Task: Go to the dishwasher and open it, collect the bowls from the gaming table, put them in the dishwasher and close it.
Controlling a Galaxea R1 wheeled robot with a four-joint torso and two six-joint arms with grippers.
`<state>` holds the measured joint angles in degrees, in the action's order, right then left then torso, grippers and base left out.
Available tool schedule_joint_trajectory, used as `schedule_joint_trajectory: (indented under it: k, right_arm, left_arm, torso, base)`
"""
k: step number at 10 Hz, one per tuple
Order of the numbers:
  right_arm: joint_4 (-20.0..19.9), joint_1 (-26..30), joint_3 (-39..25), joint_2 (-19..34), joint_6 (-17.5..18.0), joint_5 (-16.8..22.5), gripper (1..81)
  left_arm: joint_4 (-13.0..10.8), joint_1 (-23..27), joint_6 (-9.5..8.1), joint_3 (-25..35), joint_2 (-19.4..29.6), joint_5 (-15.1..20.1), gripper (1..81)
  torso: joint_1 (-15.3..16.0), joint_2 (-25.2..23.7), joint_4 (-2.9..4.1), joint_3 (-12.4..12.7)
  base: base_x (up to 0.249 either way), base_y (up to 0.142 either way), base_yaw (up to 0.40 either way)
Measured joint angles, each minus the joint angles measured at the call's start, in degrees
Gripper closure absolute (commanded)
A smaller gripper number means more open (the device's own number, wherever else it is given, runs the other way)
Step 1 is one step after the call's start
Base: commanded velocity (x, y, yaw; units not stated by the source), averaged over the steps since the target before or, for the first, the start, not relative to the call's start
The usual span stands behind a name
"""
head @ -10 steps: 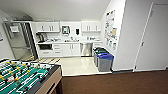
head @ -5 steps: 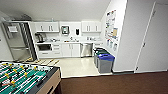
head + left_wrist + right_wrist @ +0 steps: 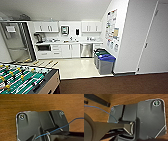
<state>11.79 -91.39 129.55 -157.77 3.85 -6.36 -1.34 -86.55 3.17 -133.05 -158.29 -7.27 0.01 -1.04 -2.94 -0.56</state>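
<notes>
While the dishwasher (image 3: 86, 50) stands shut under the far counter | bins (image 3: 104, 62) beside it | foosball table (image 3: 25, 80) near-left | jaws' state: cannot tell.

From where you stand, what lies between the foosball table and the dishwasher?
In the head view, pale kitchen floor lies between the foosball table and the closed dishwasher. The bins stand to its right.

An office break room with a kitchenette: white cabinets (image 3: 67, 26) above and below a counter (image 3: 67, 42), a stainless-steel dishwasher (image 3: 86, 50) built in, a tall steel fridge (image 3: 16, 41), lidded sorting bins (image 3: 105, 62), notices (image 3: 112, 27) on the wall, and a foosball table (image 3: 25, 80) on brown carpet (image 3: 120, 86).
</notes>
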Motion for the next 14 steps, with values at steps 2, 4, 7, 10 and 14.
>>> schedule_joint_trajectory:
  k: [2, 4, 7, 10, 14]
  right_arm:
    - [0.02, 0.13, 0.00, 0.00, 0.00, 0.00, 1.0]
    - [0.02, 0.13, 0.00, 0.07, 0.00, -0.02, 1.0]
    - [0.02, 0.13, -0.02, 0.16, 0.00, -0.02, 1.0]
    - [0.02, 0.13, -0.02, 0.16, 0.00, -0.02, 1.0]
    - [0.04, 0.13, -0.44, 0.18, 0.00, 0.00, 1.0]
  left_arm:
    - [0.00, -0.02, 0.00, 0.02, -0.11, -0.01, 1.0]
    - [0.00, 0.00, 0.00, 0.02, -0.11, -0.04, 1.0]
    - [0.00, 0.00, 0.00, 0.02, -0.11, -0.04, 1.0]
    - [0.00, 0.00, 0.00, 0.02, 0.05, -0.04, 1.0]
    - [0.00, 0.00, 0.00, 0.05, 0.05, -0.04, 1.0]
  torso:
    - [0.00, 0.00, 0.00, 0.00]
    - [0.00, 0.00, 0.00, 0.00]
    - [0.00, 0.00, 0.00, 0.00]
    - [0.02, 0.00, 0.00, 0.00]
    - [0.02, 0.00, 0.00, 0.00]
  base:
    - [0.133, 0.000, 0.000]
    - [0.133, 0.000, 0.000]
    - [0.133, 0.000, 0.000]
    - [0.133, 0.000, 0.000]
    - [0.128, 0.000, 0.000]
